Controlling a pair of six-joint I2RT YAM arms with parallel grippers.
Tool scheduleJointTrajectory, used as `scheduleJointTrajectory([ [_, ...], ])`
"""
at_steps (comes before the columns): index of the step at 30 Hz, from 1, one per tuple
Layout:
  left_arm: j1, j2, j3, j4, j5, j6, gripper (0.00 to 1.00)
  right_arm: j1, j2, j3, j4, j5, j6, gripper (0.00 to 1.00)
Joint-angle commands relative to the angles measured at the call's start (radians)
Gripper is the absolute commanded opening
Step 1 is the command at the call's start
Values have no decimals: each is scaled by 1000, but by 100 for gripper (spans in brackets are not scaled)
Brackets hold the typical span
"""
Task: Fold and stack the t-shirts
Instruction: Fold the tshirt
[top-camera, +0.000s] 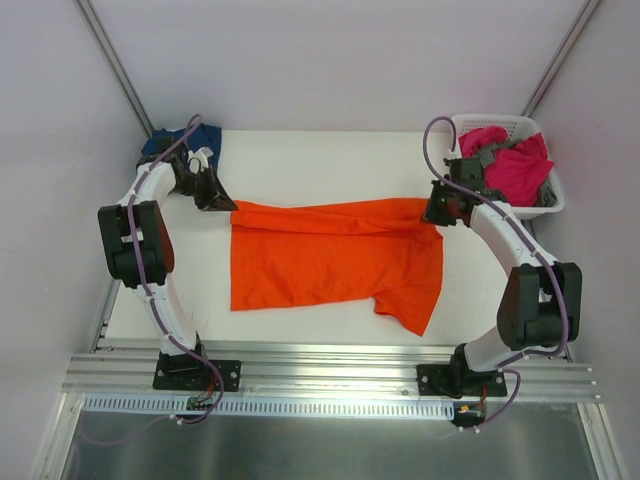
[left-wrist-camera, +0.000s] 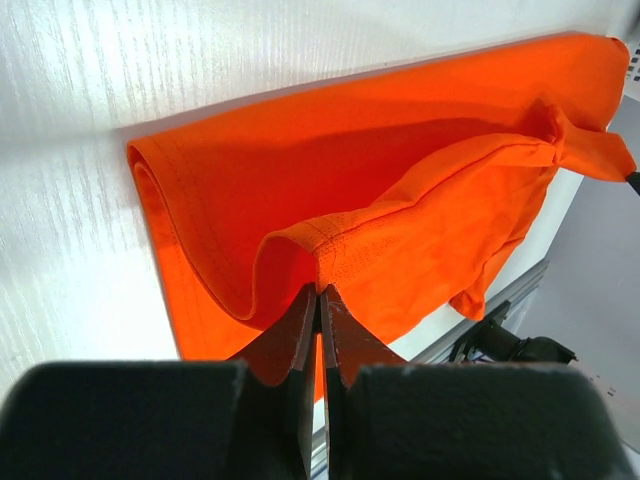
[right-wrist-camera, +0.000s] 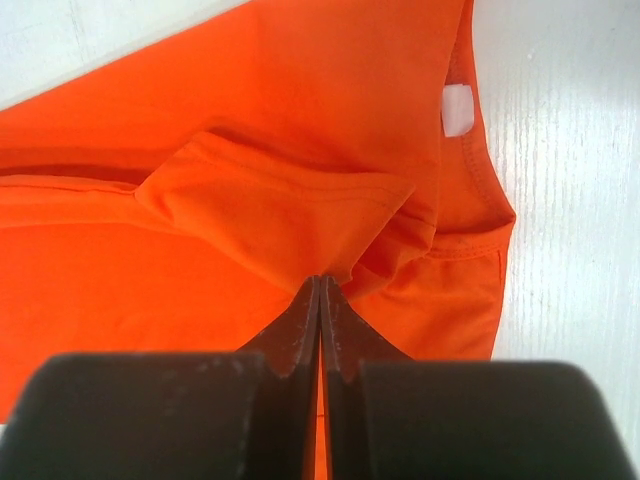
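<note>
At my left hand (left-wrist-camera: 320, 292): the two fingers are shut tight on the far left corner of the orange t-shirt (top-camera: 330, 255). They hold its stitched bottom edge, lifted a little off the table (top-camera: 320, 160).
At my right hand (right-wrist-camera: 320, 285): it is shut the same way. It pinches a fold of orange cloth at the far right corner, close to the neck hole.
Where the shirt is: it lies in the middle of the table, between my two arms. One sleeve sticks out at the near right.
Which way it points: the long side runs left to right. The neck end is on the right and the bottom edge is on the left.
Step now: I think I am finishing the first fold, holding the far edge at both ends.
Next move: I think both hands must open and let go of the far edge.
Further out: the navy t-shirt (top-camera: 207, 135) sits at the far left corner. The pink t-shirt (top-camera: 520, 168) lies in the white basket (top-camera: 502, 120) at the far right.
</note>
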Motion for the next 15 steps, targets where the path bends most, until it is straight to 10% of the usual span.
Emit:
scheduleJointTrajectory([
  [1,6,-68,15,-44,3,31,0,8,-56,-12,4,-19,-10,1],
  [15,8,-83,-66,-54,4,48,0,6,-76,-104,21,-25,-21,1],
])
